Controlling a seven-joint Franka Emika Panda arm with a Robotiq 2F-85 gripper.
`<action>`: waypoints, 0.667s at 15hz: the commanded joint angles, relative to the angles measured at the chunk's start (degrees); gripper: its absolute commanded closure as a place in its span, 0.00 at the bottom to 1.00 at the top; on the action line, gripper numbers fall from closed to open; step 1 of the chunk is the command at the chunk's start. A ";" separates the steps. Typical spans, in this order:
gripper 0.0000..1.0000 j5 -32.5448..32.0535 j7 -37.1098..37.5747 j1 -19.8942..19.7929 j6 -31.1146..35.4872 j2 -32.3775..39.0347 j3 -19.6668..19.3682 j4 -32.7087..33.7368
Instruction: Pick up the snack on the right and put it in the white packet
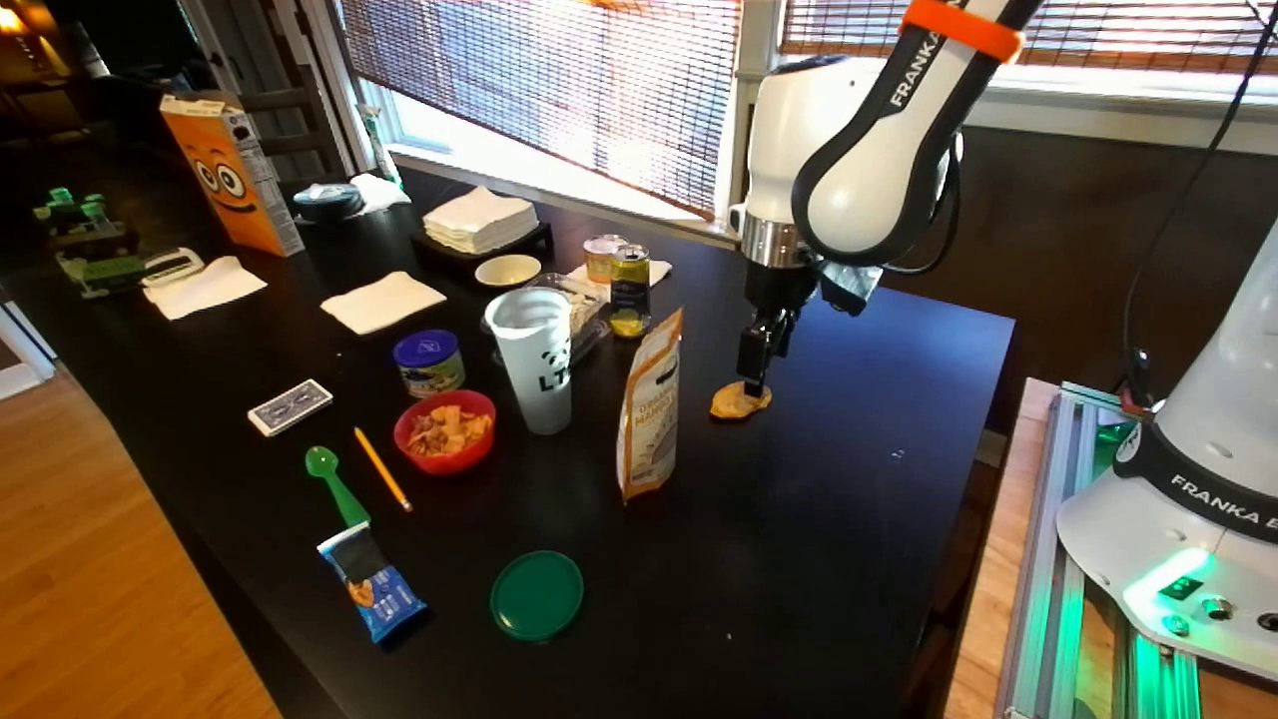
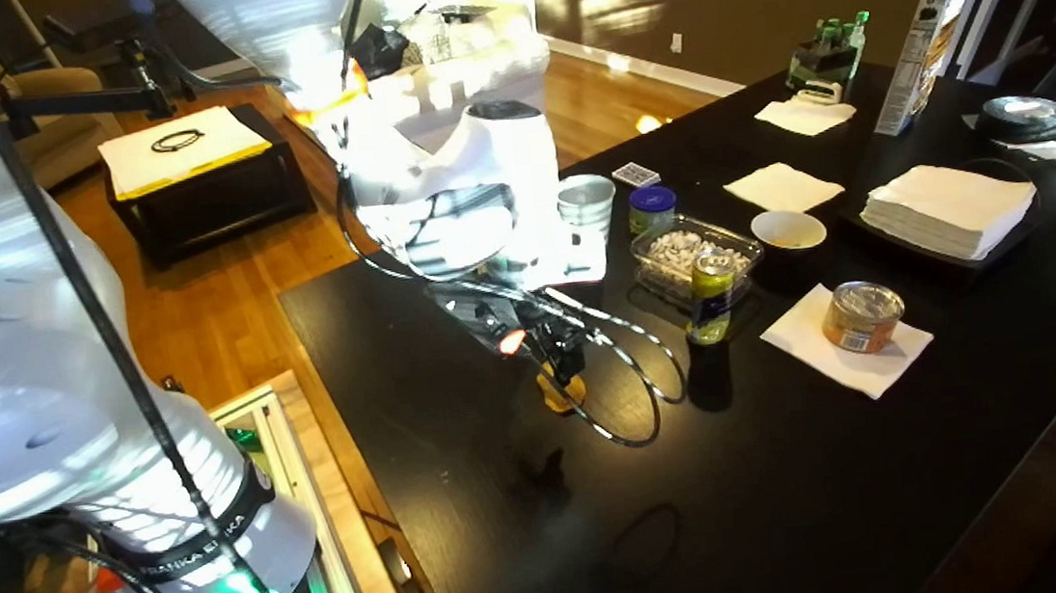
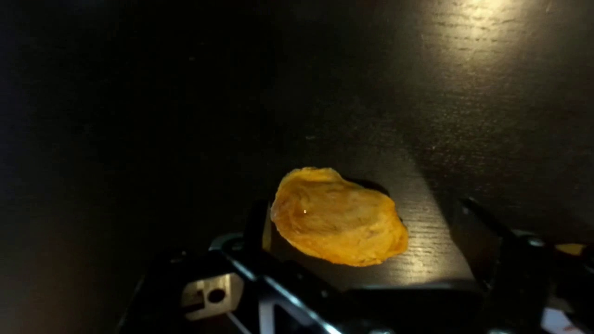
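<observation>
The snack (image 1: 735, 402) is a flat golden-brown piece on the black table. It also shows in an exterior view (image 2: 559, 393) and lies between the fingers in the wrist view (image 3: 341, 220). My gripper (image 1: 757, 377) is down at the snack, pointing at the table. In the wrist view the gripper (image 3: 371, 227) is open, one finger close beside the snack's left end, the other apart from its right end. The white packet (image 1: 655, 419) stands upright beside the snack, with a tan-brown printed face. It is hidden behind the arm in an exterior view.
A white cup (image 1: 534, 364), a red bowl (image 1: 445, 459) of snacks and a green can (image 1: 630, 290) stand near the packet. A clear tray (image 2: 694, 261) of pale pieces is behind the can. A green lid (image 1: 537, 596) lies toward the front.
</observation>
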 commanded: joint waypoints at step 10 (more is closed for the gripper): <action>0.00 30.11 -29.60 -13.85 2.29 10.54 11.96 6.22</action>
